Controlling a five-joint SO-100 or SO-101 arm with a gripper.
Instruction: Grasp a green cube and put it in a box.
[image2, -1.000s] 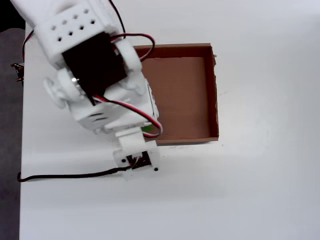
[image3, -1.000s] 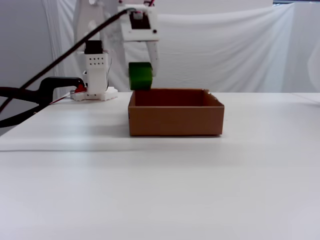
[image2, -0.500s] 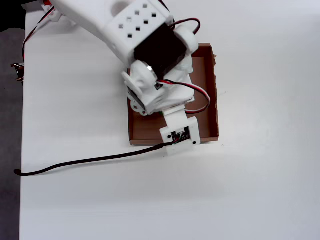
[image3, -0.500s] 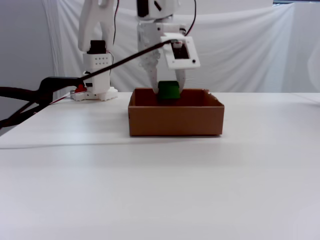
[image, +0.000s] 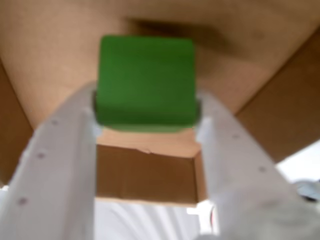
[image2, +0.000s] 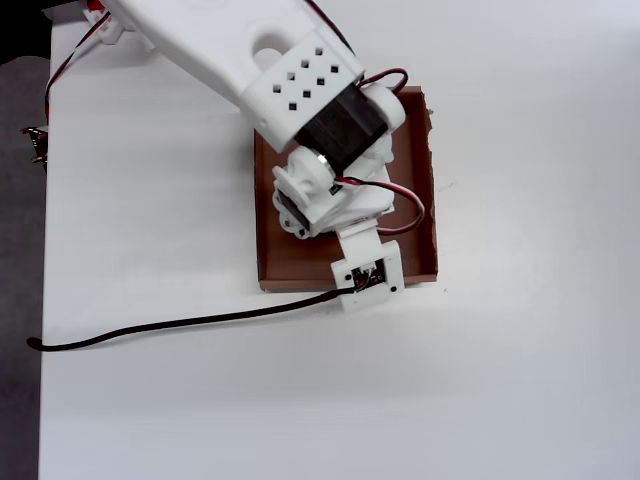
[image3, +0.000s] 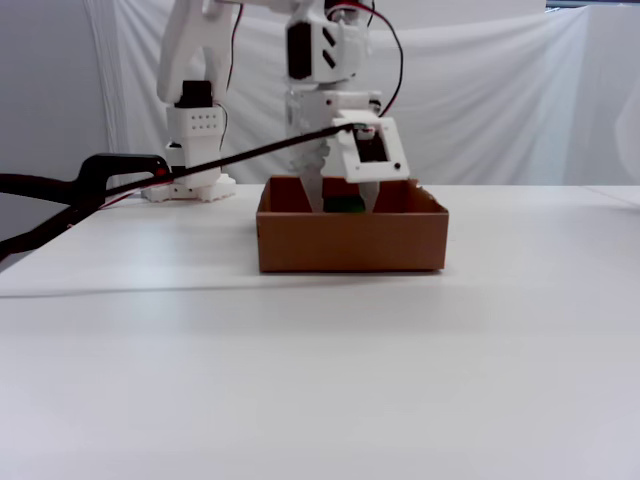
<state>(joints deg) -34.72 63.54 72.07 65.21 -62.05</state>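
In the wrist view the green cube (image: 146, 82) sits between my two white fingers, which press on its left and right sides. My gripper (image: 147, 106) is shut on it, just over the brown floor of the box (image: 55, 55). In the fixed view the gripper (image3: 340, 203) reaches down inside the box (image3: 350, 242), and a sliver of the green cube (image3: 349, 206) shows above the front wall. In the overhead view the arm (image2: 330, 190) covers the cube and the fingers, and the box (image2: 418, 200) lies under it.
A black cable (image2: 180, 325) runs from the wrist camera across the table to the left; it passes close to the lens in the fixed view (image3: 110, 170). The arm's base (image3: 190, 185) stands behind the box to the left. The table's left edge (image2: 45, 250) shows in the overhead view.
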